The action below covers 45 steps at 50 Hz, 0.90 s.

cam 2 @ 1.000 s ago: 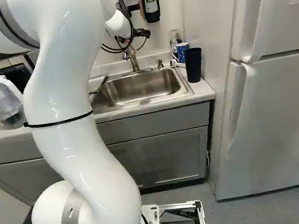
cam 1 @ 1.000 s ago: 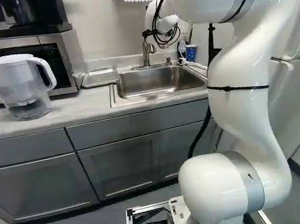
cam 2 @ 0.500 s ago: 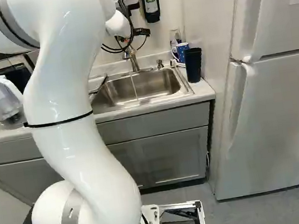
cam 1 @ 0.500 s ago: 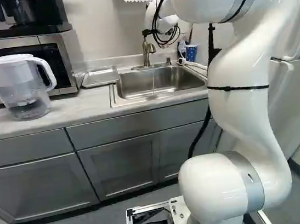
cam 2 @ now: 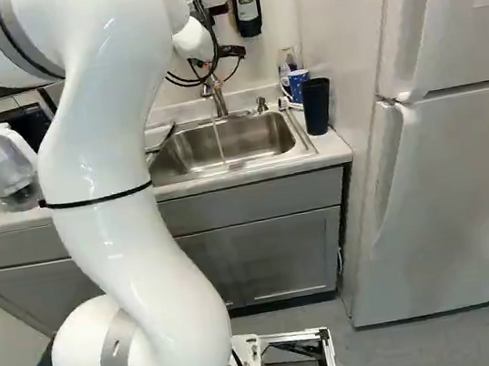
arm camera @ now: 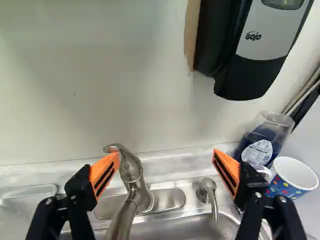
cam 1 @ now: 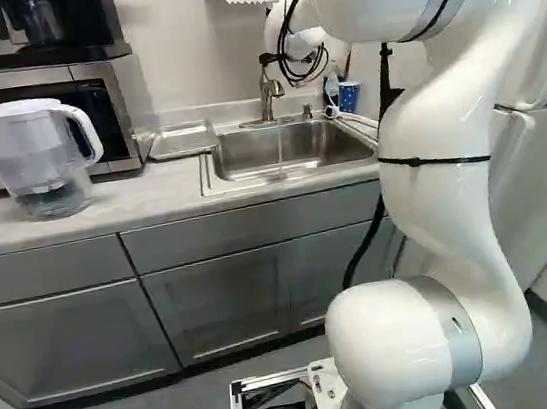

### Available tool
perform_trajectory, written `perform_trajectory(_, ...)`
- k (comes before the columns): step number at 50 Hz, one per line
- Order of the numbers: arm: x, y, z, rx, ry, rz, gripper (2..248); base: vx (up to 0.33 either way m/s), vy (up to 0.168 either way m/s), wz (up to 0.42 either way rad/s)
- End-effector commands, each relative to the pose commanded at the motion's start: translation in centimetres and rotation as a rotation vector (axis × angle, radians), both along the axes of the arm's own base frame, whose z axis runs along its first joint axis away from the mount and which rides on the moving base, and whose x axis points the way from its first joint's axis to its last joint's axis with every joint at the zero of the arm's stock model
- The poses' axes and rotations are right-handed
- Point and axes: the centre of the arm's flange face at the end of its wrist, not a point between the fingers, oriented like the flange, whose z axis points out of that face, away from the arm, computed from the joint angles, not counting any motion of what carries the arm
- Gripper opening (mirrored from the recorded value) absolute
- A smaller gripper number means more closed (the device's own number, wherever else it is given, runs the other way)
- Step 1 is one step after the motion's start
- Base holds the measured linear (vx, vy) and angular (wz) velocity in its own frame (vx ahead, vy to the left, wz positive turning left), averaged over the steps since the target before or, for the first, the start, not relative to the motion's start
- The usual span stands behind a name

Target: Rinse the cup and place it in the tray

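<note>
Right of the sink (cam 2: 247, 141): the likely reach

Gripper (arm camera: 166, 155) by the tap (arm camera: 126, 215), spread wide, holding nothing. Upper right of centre in the right base view, behind the dark cup (cam 2: 317, 108), stands the spotted cup (arm camera: 287, 180), probably the one meant.

1. A white robotic arm (cam 1: 431, 133) rises from its lowest joint (cam 1: 398, 344) and reaches forward, cables looped at its wrist (cam 2: 193, 41).
2. The black end effector (cam 2: 232, 53) parts its two fingers widely, orange pads (arm camera: 106, 170) separated.

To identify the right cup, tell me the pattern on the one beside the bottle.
The cup is blue with multicoloured dots, seen best in the wrist view.
</note>
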Motion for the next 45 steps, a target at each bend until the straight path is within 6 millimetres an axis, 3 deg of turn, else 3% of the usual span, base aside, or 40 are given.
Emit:
perform_trajectory(20,-0.3,0.0,0.0,0.0,0.001,0.0,247,0.0,0.0,0.0)
perform_trajectory(45,-2.1,0.0,0.2,0.001,0.01,-0.001,247,0.0,0.0,0.0)
